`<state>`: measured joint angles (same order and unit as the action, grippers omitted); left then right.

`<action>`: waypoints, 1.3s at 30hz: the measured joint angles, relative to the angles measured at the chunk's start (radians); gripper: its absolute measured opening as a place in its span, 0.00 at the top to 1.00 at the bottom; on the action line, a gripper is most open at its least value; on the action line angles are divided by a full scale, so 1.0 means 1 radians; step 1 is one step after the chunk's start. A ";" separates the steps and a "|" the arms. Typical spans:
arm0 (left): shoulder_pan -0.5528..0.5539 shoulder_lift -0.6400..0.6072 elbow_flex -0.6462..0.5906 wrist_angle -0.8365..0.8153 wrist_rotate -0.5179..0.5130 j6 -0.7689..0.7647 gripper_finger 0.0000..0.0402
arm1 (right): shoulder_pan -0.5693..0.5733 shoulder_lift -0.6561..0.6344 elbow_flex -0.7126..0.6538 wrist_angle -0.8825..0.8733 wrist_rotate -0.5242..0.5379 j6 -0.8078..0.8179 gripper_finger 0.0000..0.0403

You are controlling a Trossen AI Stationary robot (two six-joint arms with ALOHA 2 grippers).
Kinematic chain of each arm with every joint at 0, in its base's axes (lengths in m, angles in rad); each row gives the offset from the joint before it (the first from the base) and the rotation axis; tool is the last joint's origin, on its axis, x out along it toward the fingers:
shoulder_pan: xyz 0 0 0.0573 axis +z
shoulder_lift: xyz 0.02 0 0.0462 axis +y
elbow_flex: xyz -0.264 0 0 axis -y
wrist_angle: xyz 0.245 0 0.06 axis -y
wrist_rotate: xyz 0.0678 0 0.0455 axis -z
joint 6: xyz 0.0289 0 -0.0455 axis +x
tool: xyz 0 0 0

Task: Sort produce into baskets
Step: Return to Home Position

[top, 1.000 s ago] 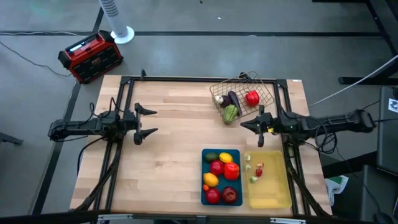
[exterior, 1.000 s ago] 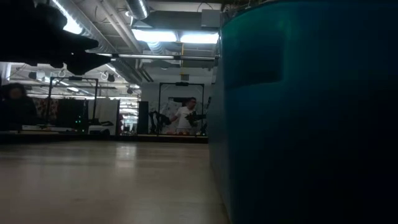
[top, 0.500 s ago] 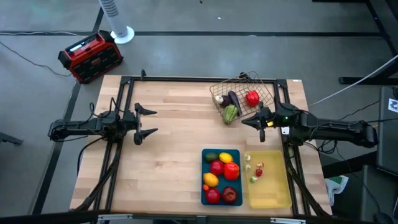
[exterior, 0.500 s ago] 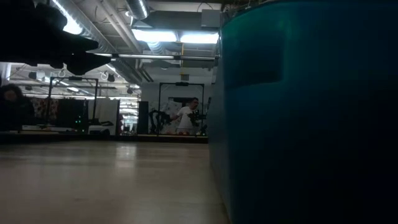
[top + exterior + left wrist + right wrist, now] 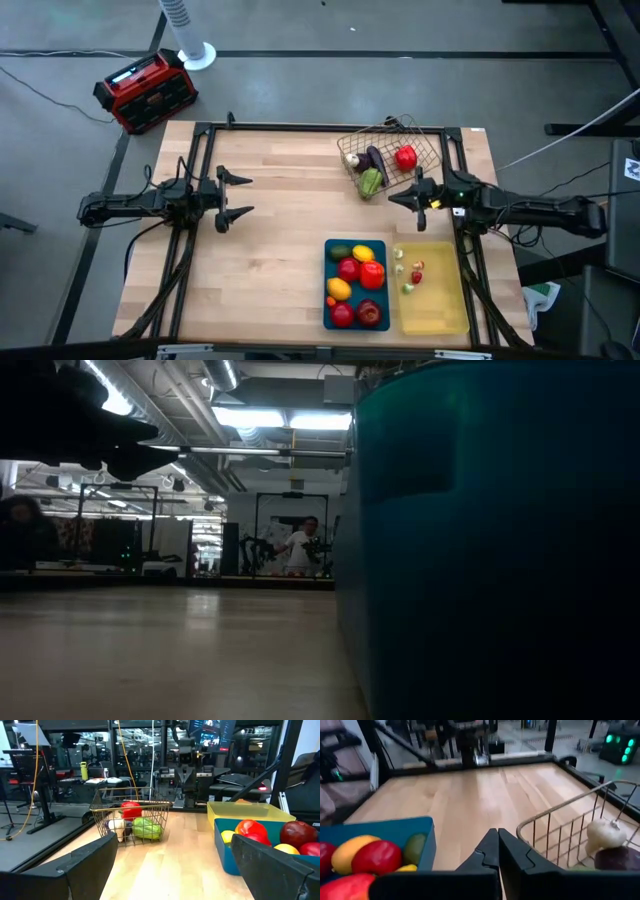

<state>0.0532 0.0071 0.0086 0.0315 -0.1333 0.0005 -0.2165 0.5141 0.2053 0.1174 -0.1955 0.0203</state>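
A brass-coloured wire basket point(image 5: 390, 152) stands at the table's far right and holds white, purple, green and red produce; it also shows in the left wrist view point(image 5: 131, 822). A blue tray point(image 5: 328, 300) near the front edge holds several red, yellow and green produce. A pale yellow tray point(image 5: 445, 310) beside it holds small red, pale and green pieces. My right gripper point(image 5: 393, 200) point(image 5: 498, 845) is shut and empty, between the basket and the trays. My left gripper point(image 5: 238, 196) point(image 5: 172, 862) is open and empty at the table's left.
A red-and-black box point(image 5: 145, 90) and a white fan point(image 5: 190, 40) stand on the floor beyond the far left corner. Bare wood point(image 5: 290, 210) lies between the two grippers. The blue tray's wall point(image 5: 500, 540) fills the right of the low view. A person point(image 5: 300, 545) stands far off in the room.
My right arm's rear part has swung a little toward the table's near edge. Its gripper stays between the wire basket and the trays. The produce and baskets have kept still.
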 joint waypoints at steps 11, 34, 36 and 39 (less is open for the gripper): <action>0.000 0.000 0.000 0.000 -0.001 -0.005 0.04 | 0.000 -0.233 -0.148 0.050 0.002 0.035 0.99; 0.002 0.000 0.001 0.001 -0.008 -0.006 0.04 | 0.000 -0.507 -0.149 -0.212 0.103 0.024 0.99; 0.002 0.000 0.001 0.001 -0.008 -0.003 0.04 | 0.000 -0.505 -0.150 -0.216 0.136 0.024 0.99; 0.002 0.000 0.001 0.001 -0.009 -0.003 0.04 | 0.000 -0.503 -0.151 -0.219 0.175 0.024 0.99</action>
<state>0.0551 0.0071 0.0097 0.0325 -0.1421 -0.0026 -0.2165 0.0116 0.0547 -0.1020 -0.0201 0.0444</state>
